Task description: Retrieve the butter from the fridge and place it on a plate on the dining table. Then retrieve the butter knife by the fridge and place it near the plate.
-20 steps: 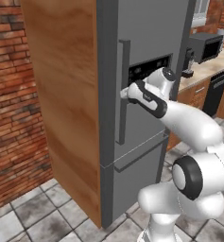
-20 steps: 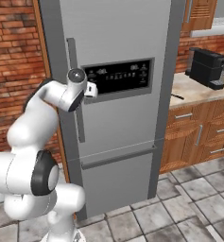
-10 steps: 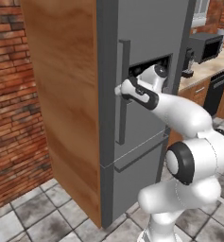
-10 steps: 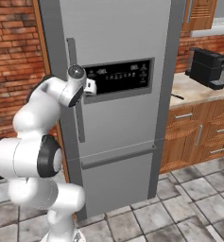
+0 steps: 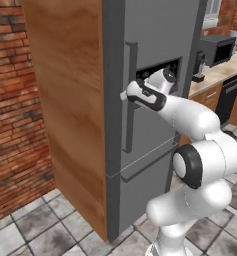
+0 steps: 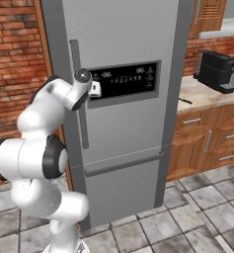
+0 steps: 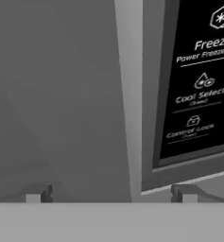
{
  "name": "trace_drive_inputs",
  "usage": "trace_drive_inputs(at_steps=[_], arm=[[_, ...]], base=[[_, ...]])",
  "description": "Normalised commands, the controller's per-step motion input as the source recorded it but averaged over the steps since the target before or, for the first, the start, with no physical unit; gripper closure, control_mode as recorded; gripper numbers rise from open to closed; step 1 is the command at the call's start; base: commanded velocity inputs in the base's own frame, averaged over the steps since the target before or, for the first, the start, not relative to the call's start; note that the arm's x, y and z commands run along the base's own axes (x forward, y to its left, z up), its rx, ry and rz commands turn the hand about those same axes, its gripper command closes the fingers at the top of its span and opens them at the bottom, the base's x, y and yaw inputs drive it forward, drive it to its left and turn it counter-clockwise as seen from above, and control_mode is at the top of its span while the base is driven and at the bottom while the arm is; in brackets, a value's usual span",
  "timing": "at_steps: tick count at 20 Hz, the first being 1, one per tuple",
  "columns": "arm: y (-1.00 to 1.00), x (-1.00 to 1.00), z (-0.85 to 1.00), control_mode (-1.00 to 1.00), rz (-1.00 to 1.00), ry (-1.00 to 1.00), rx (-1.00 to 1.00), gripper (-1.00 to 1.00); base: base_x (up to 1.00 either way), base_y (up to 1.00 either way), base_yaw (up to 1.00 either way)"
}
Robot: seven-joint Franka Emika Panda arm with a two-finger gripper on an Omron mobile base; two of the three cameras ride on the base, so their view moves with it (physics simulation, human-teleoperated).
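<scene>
Jaws spread wide, the gripper (image 7: 111, 193) closes on the long vertical handle (image 7: 131, 94) of the fridge (image 5: 155, 45), 1 dark fingertip (image 7: 38, 194) to each side of the bar, which rises between them in the hand view. Neither tip appears to touch it yet. The black display panel (image 7: 198, 75) sits just beside the handle, on the side away from the wooden side panel (image 5: 65, 100) that flanks the fridge. The door is shut, so the butter, judged to be inside, is hidden. Beyond the fridge, on the display side, a counter (image 6: 207, 94) carries a dark coffee machine (image 6: 214, 69). The step in hand looks like the grasp before the pull. The risk: if the hand sits too shallow when the jaws close, the tips may pinch only the handle's front edge and slip off as the door's seal resists; a pull off the hinge's arc could likewise wrench the grip loose.
</scene>
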Motion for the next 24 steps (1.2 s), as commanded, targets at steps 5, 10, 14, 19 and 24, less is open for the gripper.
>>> trace_drive_inputs(at_steps=[5,10,14,19,24], arm=[[0.02,0.52,-0.13,-1.0,0.1,-0.11,0.0,-1.0],[0.2,0.32,-0.02,-1.0,0.06,-0.02,0.02,1.0],[-0.04,0.2,0.04,-1.0,0.07,0.05,-0.01,1.0],[-0.28,0.0,0.01,-1.0,0.0,0.0,0.0,1.0],[-0.75,-0.1,0.0,-1.0,0.0,0.0,0.01,1.0]], base=[[0.0,0.0,0.0],[0.0,0.0,0.0],[0.0,0.0,0.0],[0.0,0.0,0.0],[0.0,0.0,0.0]])
